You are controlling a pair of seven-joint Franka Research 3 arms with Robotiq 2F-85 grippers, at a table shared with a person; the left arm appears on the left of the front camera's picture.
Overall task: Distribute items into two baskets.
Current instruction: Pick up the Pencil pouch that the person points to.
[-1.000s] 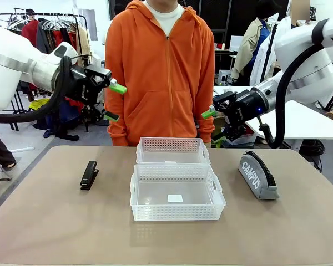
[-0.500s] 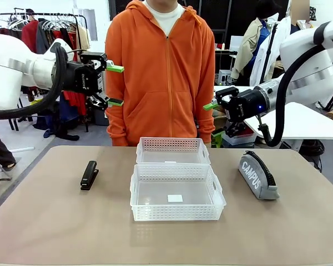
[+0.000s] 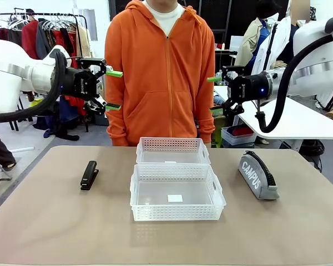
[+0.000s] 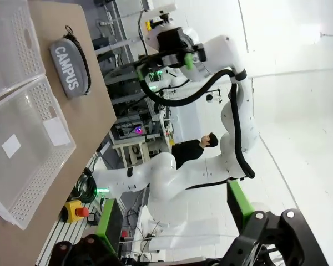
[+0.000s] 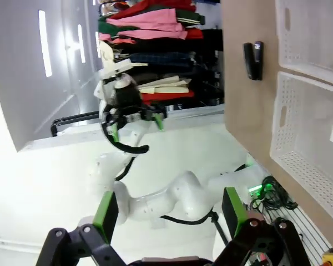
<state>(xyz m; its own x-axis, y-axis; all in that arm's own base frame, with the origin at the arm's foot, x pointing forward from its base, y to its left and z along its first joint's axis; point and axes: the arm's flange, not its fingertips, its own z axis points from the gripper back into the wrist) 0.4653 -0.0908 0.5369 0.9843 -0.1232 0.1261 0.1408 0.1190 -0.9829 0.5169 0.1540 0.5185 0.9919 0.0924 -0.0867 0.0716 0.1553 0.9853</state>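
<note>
Hovering beyond the counter's [image 3: 44, 233] far edge, left end effector [image 3: 112, 90] and right end effector [image 3: 216, 94], jaws apart, empty, each on its item's side, likely pre-pick: stapler [image 3: 89, 175] near left edge, case [image 3: 257, 175] near right edge, baskets [image 3: 177, 213] centre, awaiting both.

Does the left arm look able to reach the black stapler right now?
Probably yes. The left gripper hangs open, raised at the left, and the stapler lies on bare table on that side, apart from the baskets, nothing covering it.
</note>
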